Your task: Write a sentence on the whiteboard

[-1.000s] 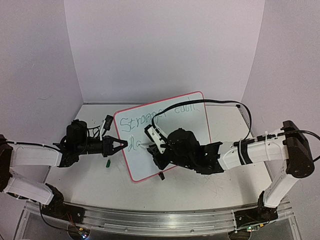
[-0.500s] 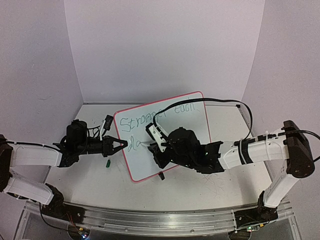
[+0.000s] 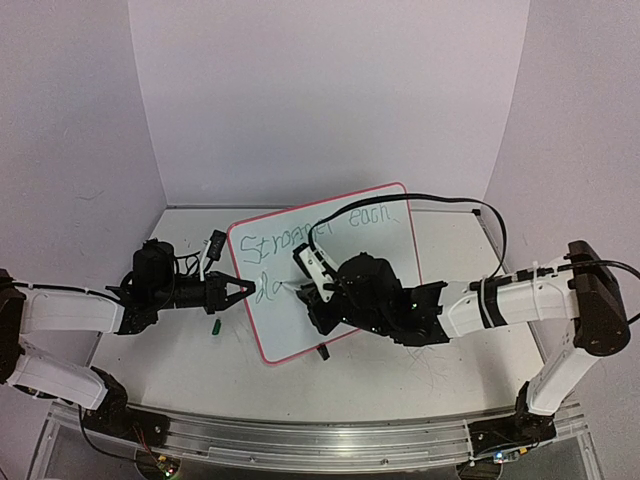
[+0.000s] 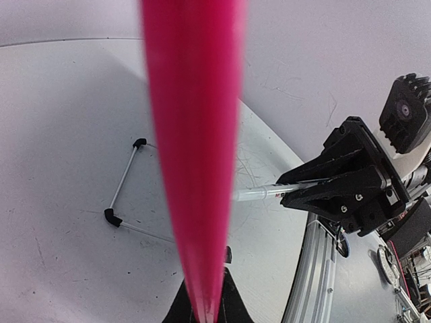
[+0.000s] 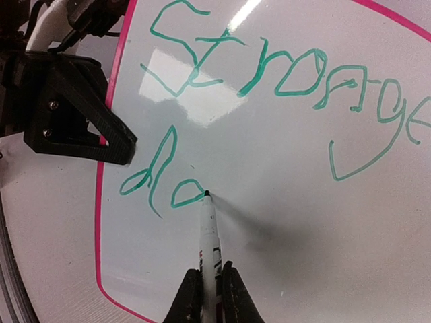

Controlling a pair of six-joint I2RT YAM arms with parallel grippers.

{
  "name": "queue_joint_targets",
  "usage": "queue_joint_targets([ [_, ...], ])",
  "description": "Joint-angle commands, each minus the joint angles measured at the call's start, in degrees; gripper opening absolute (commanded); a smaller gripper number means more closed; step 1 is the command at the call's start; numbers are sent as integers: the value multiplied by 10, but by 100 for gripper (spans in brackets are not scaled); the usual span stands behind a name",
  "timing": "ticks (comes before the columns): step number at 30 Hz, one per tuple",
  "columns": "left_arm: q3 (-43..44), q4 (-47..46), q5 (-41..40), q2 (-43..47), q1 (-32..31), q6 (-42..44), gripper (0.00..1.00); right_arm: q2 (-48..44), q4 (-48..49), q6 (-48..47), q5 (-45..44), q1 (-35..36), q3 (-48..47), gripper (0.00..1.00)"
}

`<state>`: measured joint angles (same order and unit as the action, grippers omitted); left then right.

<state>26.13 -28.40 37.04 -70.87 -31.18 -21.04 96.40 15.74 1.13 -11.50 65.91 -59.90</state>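
Writing's mostly done, as far as I can tell. The whiteboard point(image 3: 285, 325) sits in the middle of the table point(image 3: 180, 370), turned at an angle between the two arms. The sentence point(image 3: 290, 243) is in green cursive. The top line reads "Stronger each", running from the near left toward the far right corner. Below that a second line has started, and so far it's just "da".

The right gripper point(image 5: 210, 270) is clamped tight around a thin white marker point(image 5: 209, 235), jaws pinched on the barrel with the tip poking out ahead. From the wrist camera the tip is touching the board right at the tail end of the "a", so the pen is down at the end of that letter.

The left gripper point(image 3: 245, 289) is closed on the board's pink rim on the left edge, level with the second line. I'd guess it's just pinning the board so it doesn't slide around while the other arm writes.

There's a little green thing point(image 3: 214, 326) on the table just near of the left gripper. Could be the marker's cap, but it's too small to say for sure.

What's left, in my opinion: "da" looks like an unfinished word, probably "day", so one more letter. There's plenty of blank board to the right of the tip for that.
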Motion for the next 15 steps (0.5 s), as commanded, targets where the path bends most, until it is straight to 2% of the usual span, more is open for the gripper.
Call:
queue_joint_targets([
  [1,4,9,-25,12,4,42,0,2,-19,4,6,0,0,0],
  [8,6,9,-23,11,4,42,0,1,-40,6,4,2,8,0],
  [15,3,11,-25,15,4,42,0,-46,-24,-1,-33,-2,33,0],
])
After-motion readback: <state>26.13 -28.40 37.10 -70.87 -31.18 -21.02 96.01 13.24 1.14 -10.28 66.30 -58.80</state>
